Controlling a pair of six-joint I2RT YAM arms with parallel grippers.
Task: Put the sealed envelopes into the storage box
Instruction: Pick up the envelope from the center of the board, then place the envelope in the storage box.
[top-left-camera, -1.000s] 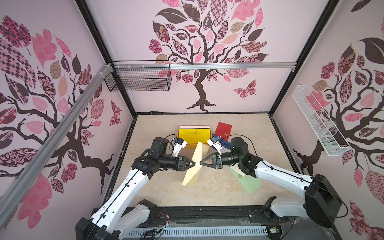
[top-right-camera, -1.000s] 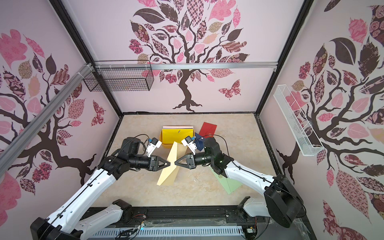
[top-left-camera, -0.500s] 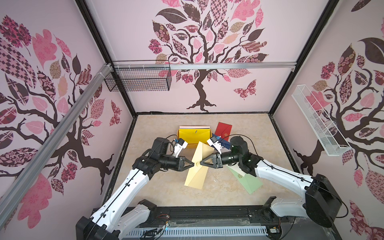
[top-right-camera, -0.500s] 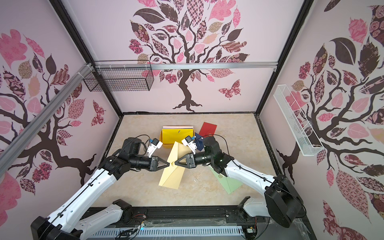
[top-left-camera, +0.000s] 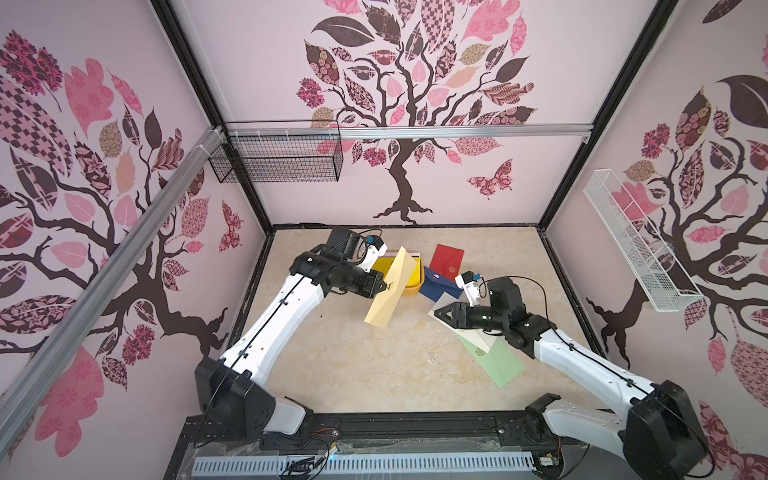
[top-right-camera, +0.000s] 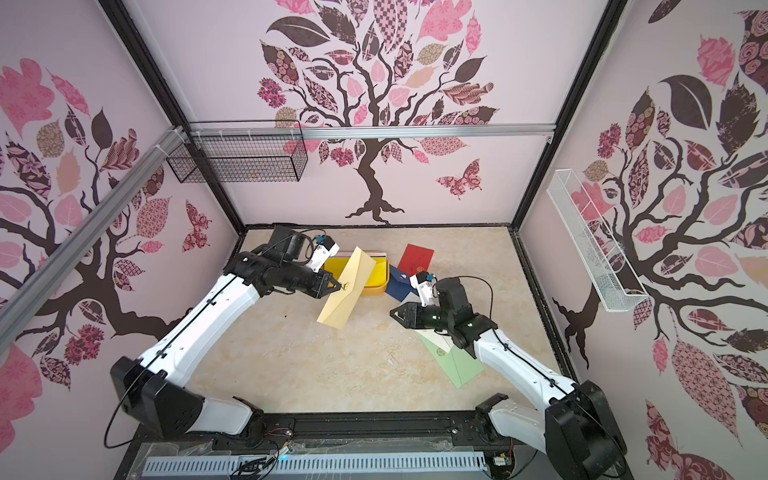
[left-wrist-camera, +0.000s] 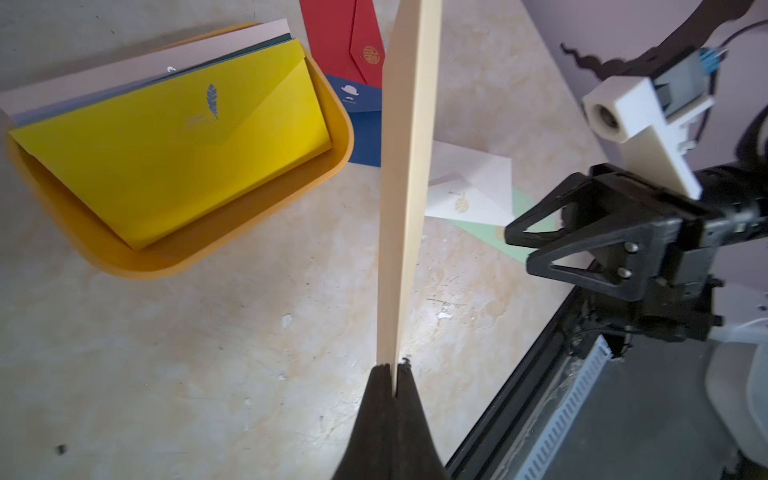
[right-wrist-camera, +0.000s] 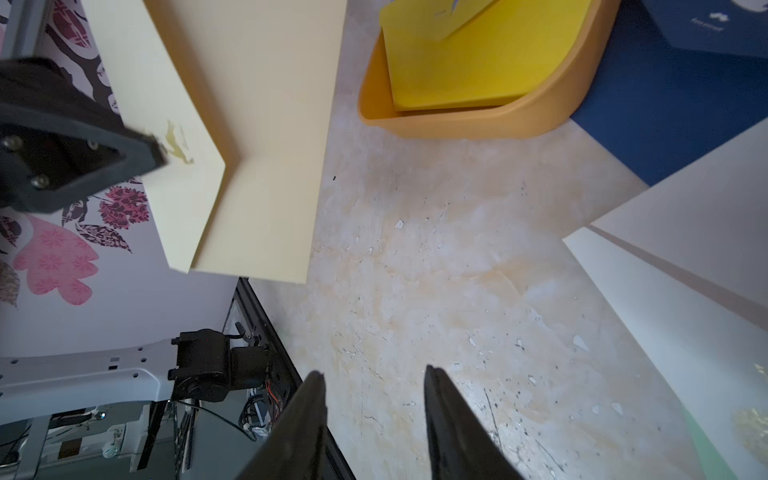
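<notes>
On surface: storage box at far middle, yellow envelope topmost inside. Tilted cream envelope in air near box, pinched by my left end effector. My right end effector parted, empty.

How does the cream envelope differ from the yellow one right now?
The cream envelope hangs tilted in the air, pinched by the left gripper; the yellow envelope lies in the storage box on other envelopes. The cream one is pale, the yellow one bright. The yellow one bears a feather mark, the cream one a gold mark. Both have pointed flaps.
</notes>
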